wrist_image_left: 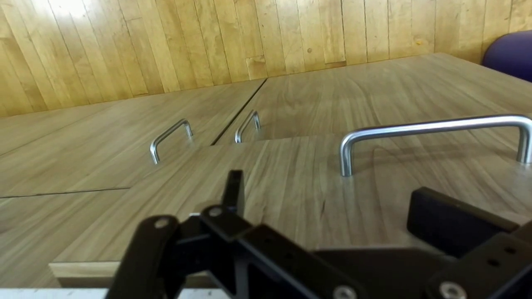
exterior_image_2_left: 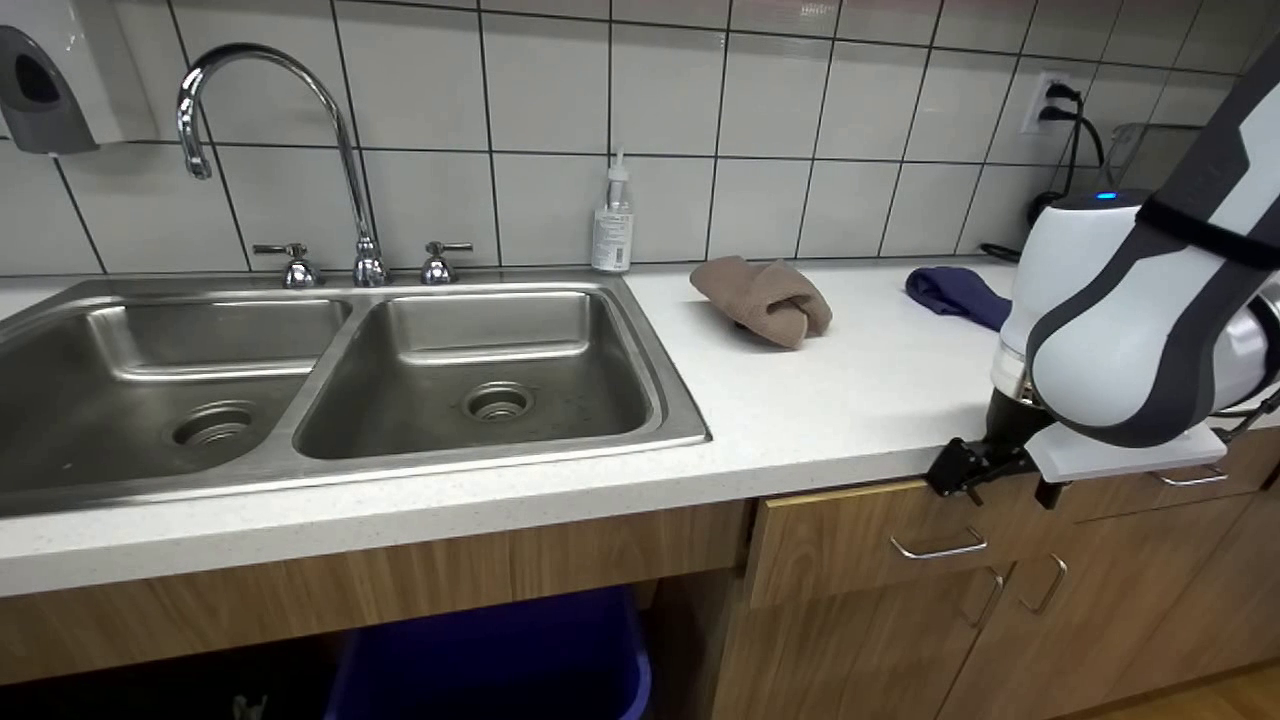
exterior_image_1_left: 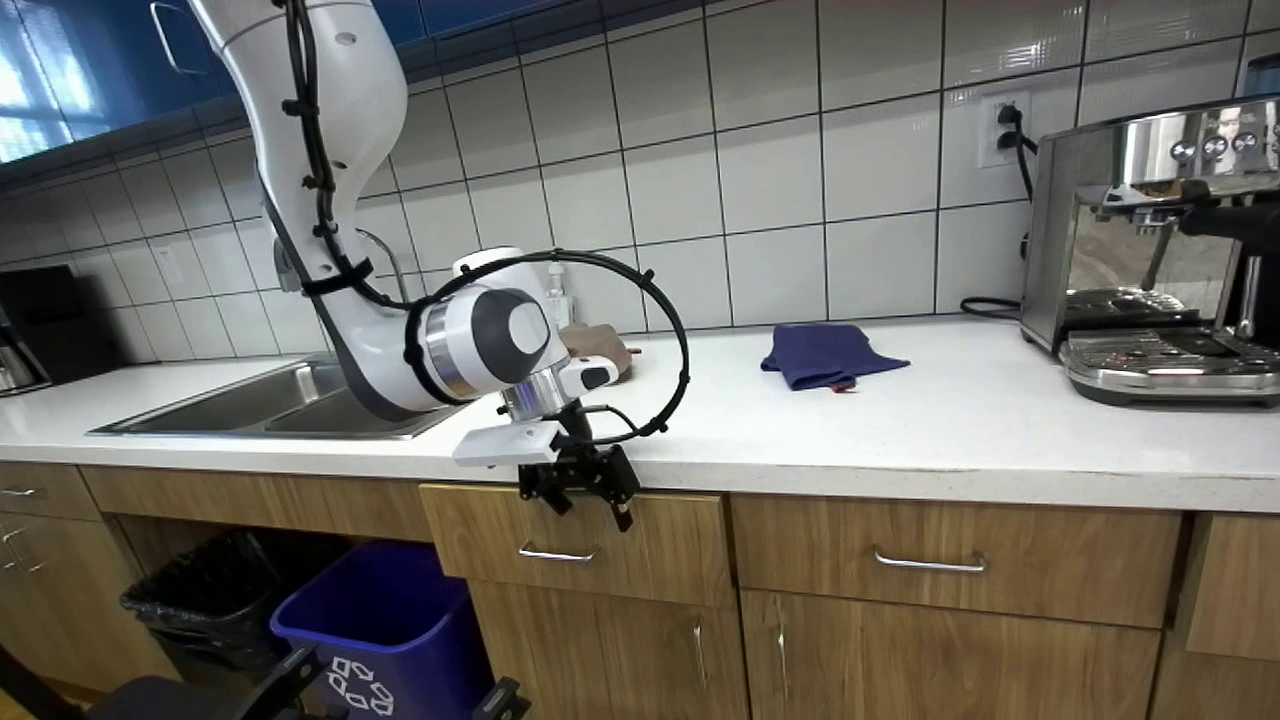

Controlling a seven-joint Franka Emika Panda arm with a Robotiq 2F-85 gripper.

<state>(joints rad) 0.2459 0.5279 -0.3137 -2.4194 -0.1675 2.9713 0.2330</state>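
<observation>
Wrist view: black tool point(wrist_image_left: 328, 195), jaws standing wide apart and gripping nothing; blocky fingertips point(wrist_image_left: 440, 220) near the smooth wood-grain drawer point(wrist_image_left: 299, 182), contact uncertain, slow, square movement clear of its edge judged advisable; round-section metal handle point(wrist_image_left: 436, 126), untouched, at 2 o'clock. In an exterior view: drawer seemingly slightly ajar beneath the white surface point(exterior_image_1_left: 950, 425), handle at 7 o'clock from the tool; navy cloth point(exterior_image_1_left: 830, 352), loosely folded, at 2 o'clock. In an exterior view: crumpled brown cloth point(exterior_image_2_left: 765, 300), coarse-textured, at 10 o'clock from the tool; satin-steel double sink point(exterior_image_2_left: 330, 370), round-cornered, at 9 o'clock.
</observation>
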